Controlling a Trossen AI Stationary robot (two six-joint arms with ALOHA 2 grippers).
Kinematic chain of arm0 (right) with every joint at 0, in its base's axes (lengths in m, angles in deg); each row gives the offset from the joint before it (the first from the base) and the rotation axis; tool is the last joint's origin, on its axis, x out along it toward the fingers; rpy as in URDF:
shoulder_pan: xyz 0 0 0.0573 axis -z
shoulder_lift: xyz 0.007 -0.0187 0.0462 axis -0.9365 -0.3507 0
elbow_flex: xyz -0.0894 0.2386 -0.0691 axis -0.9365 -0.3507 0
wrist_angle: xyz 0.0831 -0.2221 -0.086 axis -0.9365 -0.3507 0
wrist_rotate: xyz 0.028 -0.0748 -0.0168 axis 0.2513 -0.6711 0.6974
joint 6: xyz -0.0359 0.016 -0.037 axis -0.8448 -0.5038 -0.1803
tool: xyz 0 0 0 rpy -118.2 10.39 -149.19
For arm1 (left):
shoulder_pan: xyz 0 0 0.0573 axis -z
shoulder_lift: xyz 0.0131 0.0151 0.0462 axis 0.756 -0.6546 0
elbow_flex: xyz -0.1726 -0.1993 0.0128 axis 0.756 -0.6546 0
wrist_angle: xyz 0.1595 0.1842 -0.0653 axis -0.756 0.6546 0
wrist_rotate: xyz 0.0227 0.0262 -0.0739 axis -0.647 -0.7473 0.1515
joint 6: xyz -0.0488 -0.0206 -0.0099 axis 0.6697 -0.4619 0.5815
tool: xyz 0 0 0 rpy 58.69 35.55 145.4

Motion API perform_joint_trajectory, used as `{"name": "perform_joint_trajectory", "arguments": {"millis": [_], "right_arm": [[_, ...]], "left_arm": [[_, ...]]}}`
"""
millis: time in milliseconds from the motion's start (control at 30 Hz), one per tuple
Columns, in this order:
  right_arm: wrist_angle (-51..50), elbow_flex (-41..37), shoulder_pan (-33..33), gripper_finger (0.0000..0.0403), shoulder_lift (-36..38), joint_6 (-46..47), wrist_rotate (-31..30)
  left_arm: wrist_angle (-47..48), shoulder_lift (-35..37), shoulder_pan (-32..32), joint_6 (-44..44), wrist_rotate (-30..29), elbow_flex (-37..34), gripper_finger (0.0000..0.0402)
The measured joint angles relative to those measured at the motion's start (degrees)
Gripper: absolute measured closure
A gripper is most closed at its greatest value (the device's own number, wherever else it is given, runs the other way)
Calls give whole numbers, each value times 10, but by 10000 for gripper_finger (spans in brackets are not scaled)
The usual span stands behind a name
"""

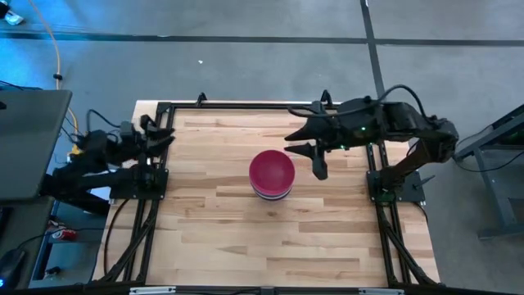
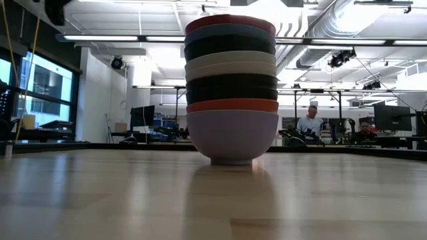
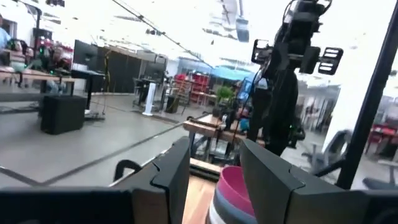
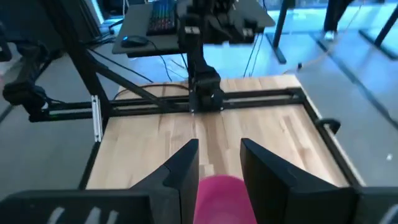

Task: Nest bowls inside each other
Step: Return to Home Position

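Note:
The bowls stand nested in one upright stack (image 1: pixel 272 174) at the table's middle, a magenta bowl on top (image 1: pixel 272 169). In the low view the stack (image 2: pixel 231 87) rests on a lavender bowl's foot (image 2: pixel 232 159), with red, black, white and bluish rims above. My right gripper (image 1: pixel 307 141) hangs open and empty above the table, just right of and beyond the stack; the magenta bowl shows between its fingers (image 4: pixel 221 198). My left gripper (image 1: pixel 168 135) waits open at the table's left edge, and the stack shows past its fingers (image 3: pixel 233 196).
Black frame rails run along the table's left side (image 1: pixel 155 176) and right side (image 1: pixel 378 176). Bare wooden tabletop (image 1: pixel 229 238) lies around the stack. People sit at desks in the room beyond the table (image 2: pixel 311 123).

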Motion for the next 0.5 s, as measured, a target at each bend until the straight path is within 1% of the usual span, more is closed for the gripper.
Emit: {"name": "perform_joint_trajectory", "arguments": {"millis": [67, 167, 500], "right_arm": [[8, 0, -6, 292, 2, -21, -1], [20, 0, -17, 292, 5, -53, -1], [127, 0, -53, 292, 22, -171, 1]], "left_arm": [[-57, -1, 0, 9, 0, -37, 271], [-144, 0, 0, 13, 0, -73, 271], [-295, -9, 1, 26, -4, -135, 271]]}}
